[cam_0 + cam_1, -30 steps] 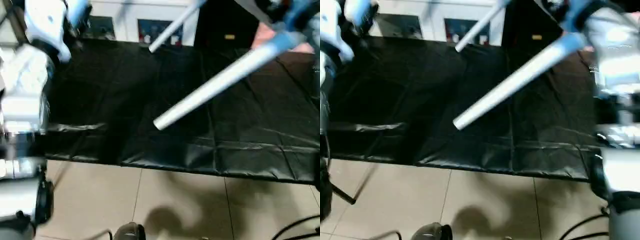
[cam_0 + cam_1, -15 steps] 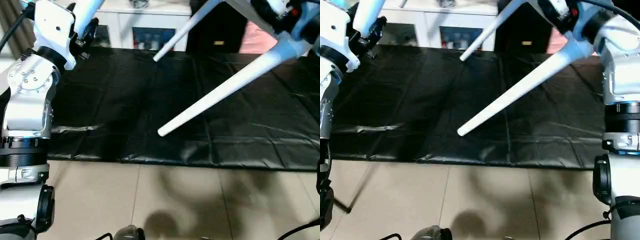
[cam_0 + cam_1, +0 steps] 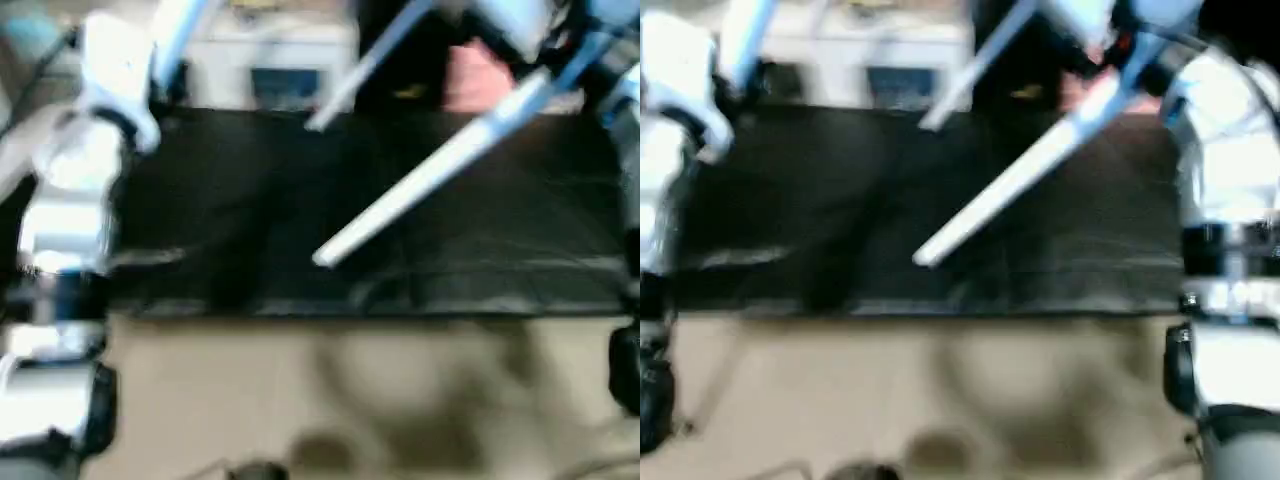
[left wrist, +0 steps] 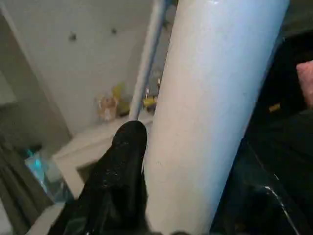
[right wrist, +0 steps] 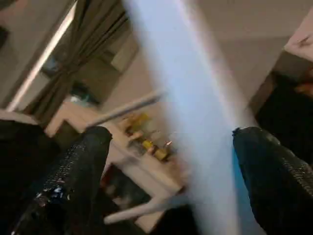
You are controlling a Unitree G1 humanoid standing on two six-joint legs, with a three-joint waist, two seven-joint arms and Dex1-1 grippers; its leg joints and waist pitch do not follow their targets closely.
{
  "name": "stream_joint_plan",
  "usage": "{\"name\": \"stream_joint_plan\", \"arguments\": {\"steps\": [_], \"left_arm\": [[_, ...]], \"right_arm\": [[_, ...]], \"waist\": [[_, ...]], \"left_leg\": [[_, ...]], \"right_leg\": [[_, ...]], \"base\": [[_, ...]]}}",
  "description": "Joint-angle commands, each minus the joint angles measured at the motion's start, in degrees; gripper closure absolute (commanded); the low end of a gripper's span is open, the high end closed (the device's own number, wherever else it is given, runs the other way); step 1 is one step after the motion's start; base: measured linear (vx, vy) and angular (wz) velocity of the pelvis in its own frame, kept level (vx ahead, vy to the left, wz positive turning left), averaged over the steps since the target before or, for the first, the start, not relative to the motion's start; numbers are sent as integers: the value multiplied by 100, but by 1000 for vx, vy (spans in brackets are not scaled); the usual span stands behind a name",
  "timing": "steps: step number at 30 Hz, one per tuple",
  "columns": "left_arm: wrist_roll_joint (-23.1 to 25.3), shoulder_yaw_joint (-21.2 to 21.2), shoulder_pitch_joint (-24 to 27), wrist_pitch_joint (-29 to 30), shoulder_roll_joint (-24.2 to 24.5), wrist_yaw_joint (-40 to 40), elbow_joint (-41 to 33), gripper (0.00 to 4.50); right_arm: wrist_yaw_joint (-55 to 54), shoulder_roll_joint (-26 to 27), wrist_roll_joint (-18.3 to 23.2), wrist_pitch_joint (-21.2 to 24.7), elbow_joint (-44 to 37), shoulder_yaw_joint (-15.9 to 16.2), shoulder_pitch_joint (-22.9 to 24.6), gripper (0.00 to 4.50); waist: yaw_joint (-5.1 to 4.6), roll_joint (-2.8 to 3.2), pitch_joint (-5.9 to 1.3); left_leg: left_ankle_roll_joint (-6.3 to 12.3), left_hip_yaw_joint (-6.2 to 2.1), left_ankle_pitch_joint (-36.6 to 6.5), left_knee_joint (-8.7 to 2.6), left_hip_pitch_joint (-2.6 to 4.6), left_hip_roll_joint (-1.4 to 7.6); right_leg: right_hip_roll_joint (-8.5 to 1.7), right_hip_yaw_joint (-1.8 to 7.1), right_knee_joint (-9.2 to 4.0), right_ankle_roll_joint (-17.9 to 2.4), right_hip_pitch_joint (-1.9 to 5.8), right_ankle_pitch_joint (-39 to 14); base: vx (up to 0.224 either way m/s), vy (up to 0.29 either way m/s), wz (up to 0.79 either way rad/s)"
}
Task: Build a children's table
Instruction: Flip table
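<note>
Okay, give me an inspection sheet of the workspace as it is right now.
Surface: black sheet over a tiled floor.
Job's things: long white leg slanting above the sheet; second leg behind; third leg at the left gripper.
Clutter: nothing seen.
Grippers: left gripper, black finger against its leg; right gripper straddling a leg.
Cables: black one by the left arm, others on the floor.
Surroundings: white cabinet, pink pillow.

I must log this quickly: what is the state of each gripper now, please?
Left gripper: closed on a white table leg.
Right gripper: open, fingers on both sides of another white leg, not clamped.
</note>
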Motion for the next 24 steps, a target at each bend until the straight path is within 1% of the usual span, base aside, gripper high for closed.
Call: {"name": "stream_joint_plan", "arguments": {"steps": [1,2,3,4,5,6,7,8,9,10,11,12,13,14,15,16,17,18,19,20,21,22,23,24], "left_arm": [[-330,-97,-19,70,-180,-105,58,268],[-288,-142,-28,171,-181,-120,67,268],[-223,-216,-27,135,-174,-164,78,268],[-176,-247,-31,153,-187,-145,93,268],[-160,-254,-34,156,-193,-134,102,268],[-127,-283,-36,114,-183,-158,116,268],[-115,-293,-37,93,-182,-179,121,268],[-86,-302,-37,101,-178,-185,115,268],[-91,-294,-39,113,-196,-206,105,268],[-92,-294,-39,130,-202,-210,103,268],[-91,-294,-39,132,-202,-211,102,268],[-84,-318,-36,97,-192,-241,127,268],[-98,-320,-29,68,-190,-264,149,268],[-108,-321,-26,58,-191,-282,157,268],[-150,-327,-15,26,-193,-339,186,268],[-174,-314,17,-60,-197,-348,231,268],[-179,-310,25,-81,-198,-349,242,268],[-174,-304,72,-158,-181,-373,306,268],[-151,-308,107,-213,-164,-389,343,268],[-142,-310,118,-228,-160,-392,351,268],[-133,-310,139,-235,-154,-392,353,268],[-116,-307,210,-221,-137,-381,335,268],[-133,-284,241,-194,-151,-359,313,268],[-135,-281,244,-191,-152,-357,310,268]], "right_arm": [[-121,168,-50,153,18,187,92,7],[-225,183,-99,136,-11,183,123,7],[-384,224,-129,162,-67,146,164,7],[-608,342,-40,299,-202,16,242,7],[-695,405,24,371,-267,-52,278,7],[-819,488,109,449,-368,-146,331,7],[-911,550,168,528,-476,-207,394,7],[-955,581,178,547,-560,-226,452,7],[-1053,624,144,572,-726,-240,584,7],[-1079,643,137,605,-820,-237,655,7],[-1081,645,137,609,-832,-236,664,7],[-1049,715,234,760,-1114,-206,844,7],[-1006,758,316,863,-1309,-179,968,7],[-985,771,350,895,-1385,-168,1018,7],[-934,809,471,1018,-1659,-128,1192,7],[-1046,912,640,1237,-1952,-188,1403,7],[-1077,937,682,1292,-2023,-204,1454,7],[-1307,1042,710,1403,-2187,-303,1665,7],[-1458,1086,661,1428,-2250,-353,1810,7],[-1502,1097,641,1443,-2275,-369,1856,7],[-1568,1118,604,1455,-2297,-391,1931,7],[-1773,1193,488,1483,-2342,-452,2167,7],[-1891,1264,461,1543,-2428,-489,2316,7],[-1902,1271,460,1550,-2437,-493,2331,7]], "waist": [[-205,27,-223],[-224,129,-320],[-242,125,-338],[-237,118,-362],[-237,84,-352],[-240,60,-332],[-267,34,-300],[-283,69,-279],[-335,65,-267],[-352,94,-260],[-422,174,-228],[-513,229,-182],[-487,301,-169],[-455,306,-123],[-291,302,-152],[-244,-2,-187],[-244,-2,-187],[-118,-302,-165],[-111,-304,-96],[22,-256,-186],[30,-272,-192],[-52,-50,-369],[-94,129,-399],[-520,260,-370]], "left_leg": [[-578,-278,-3588,-766,329,403],[-557,-314,-3835,-902,333,441],[-507,-293,-3654,-931,308,430],[-435,-253,-3355,-951,287,415],[-319,-165,-2930,-973,274,382],[-250,-87,-2890,-980,322,362],[-243,-50,-2950,-965,347,338],[-247,-46,-3033,-960,363,330],[-257,-45,-3227,-955,398,324],[-258,-55,-3341,-964,422,334],[-299,-79,-3881,-1018,534,369],[-390,-119,-4527,-1171,572,426],[-433,-74,-5099,-1526,473,565],[-472,-31,-5366,-1739,368,638],[-493,183,-5605,-1928,316,683],[-331,328,-4778,-1640,518,600],[-331,328,-4778,-1640,518,600],[341,265,-1378,144,647,93],[408,-2,-532,293,-51,-34],[353,-41,-536,113,1,24],[419,-45,-720,-27,44,33],[572,53,-474,-631,303,79],[707,-72,-644,-912,635,316],[997,-563,-1200,-1154,1182,817]], "right_leg": [[-34,37,-872,-1121,-72,-2147],[-122,26,-854,-1142,41,-1321],[-163,18,-886,-1146,95,-1013],[-201,18,-906,-1181,139,-753],[-255,23,-1008,-1187,179,-688],[-305,11,-1133,-1088,210,-1389],[-336,-11,-1248,-914,207,-2181],[-336,-33,-1292,-820,206,-2522],[-302,-94,-1370,-626,211,-2947],[-290,-125,-1393,-568,231,-3011],[-189,-267,-1406,-510,230,-2925],[-56,-456,-1345,-429,327,-2501],[20,-513,-883,-520,554,-1643],[71,-519,-570,-487,675,-1305],[105,-501,-166,-469,798,-666],[-53,-98,-450,-381,706,-1953],[-53,-98,-450,-381,706,-1953],[-802,677,-1857,-523,248,-5861],[-855,622,-1658,-560,825,-5627],[-762,711,-1603,-650,847,-5124],[-649,760,-1541,-829,845,-4518],[-156,398,-1326,-1486,872,-2228],[-5,172,-1169,-1419,573,-1598],[140,-72,-573,-1371,3,-685]], "base": [[-157,22,7],[-157,22,7],[-80,44,-7],[-64,37,-1],[-64,37,-1],[-50,31,1],[0,0,0],[0,0,0],[0,0,0],[0,0,0],[0,0,0],[0,0,0],[0,0,0],[0,0,0],[0,0,0],[29,-115,4],[29,-115,4],[149,-115,1],[225,-66,2],[225,-66,2],[129,-67,21],[35,-41,35],[35,-41,35],[74,-13,14]]}}
